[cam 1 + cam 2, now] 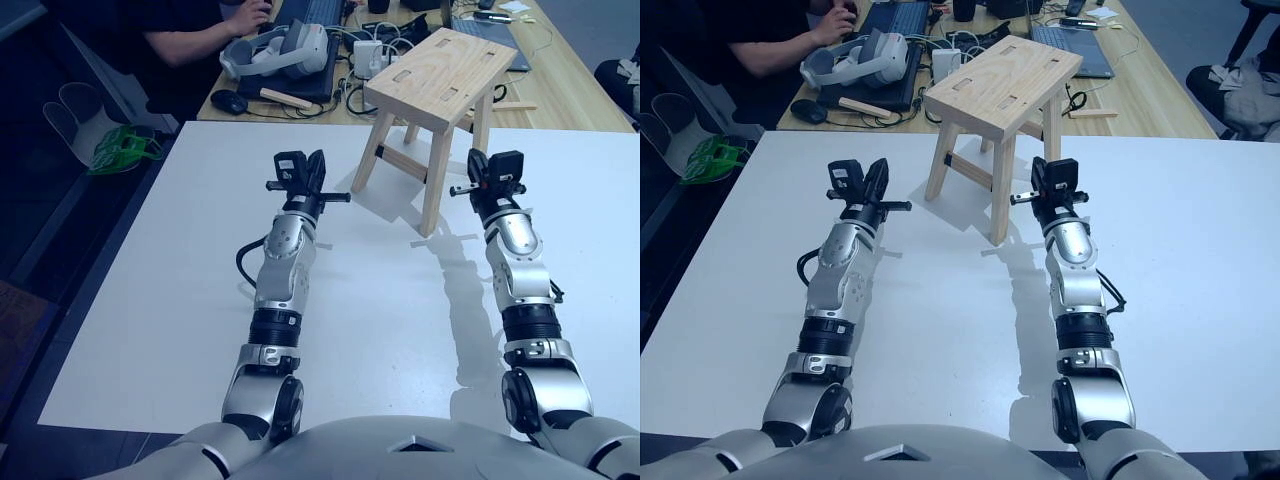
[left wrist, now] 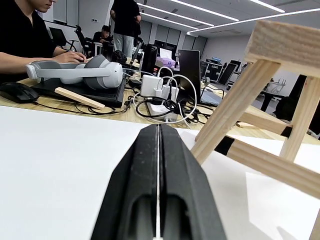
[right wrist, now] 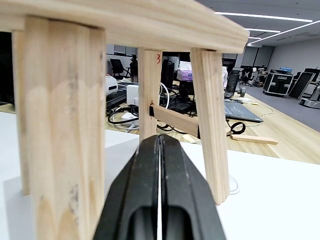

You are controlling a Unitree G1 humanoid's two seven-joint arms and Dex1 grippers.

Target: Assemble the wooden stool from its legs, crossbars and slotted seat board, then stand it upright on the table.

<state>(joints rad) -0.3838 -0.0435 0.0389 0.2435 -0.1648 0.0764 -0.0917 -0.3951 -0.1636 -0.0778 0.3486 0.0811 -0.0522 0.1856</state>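
The wooden stool (image 1: 432,92) stands upright on the white table (image 1: 180,300) near its far edge, seat board up with slots showing, legs and crossbars joined. My left gripper (image 1: 316,167) rests low over the table to the stool's left, its black fingers (image 2: 158,190) pressed together and holding nothing. My right gripper (image 1: 478,168) sits just right of the stool's near front leg (image 3: 60,135), fingers (image 3: 160,195) closed flat and empty. Neither gripper touches the stool.
Behind the white table a wooden desk (image 1: 560,70) carries a headset (image 1: 275,50), a mouse (image 1: 229,100), cables, laptops and loose wood sticks (image 1: 287,97). A person's arms rest there. A green object (image 1: 122,148) lies off the table's far left corner.
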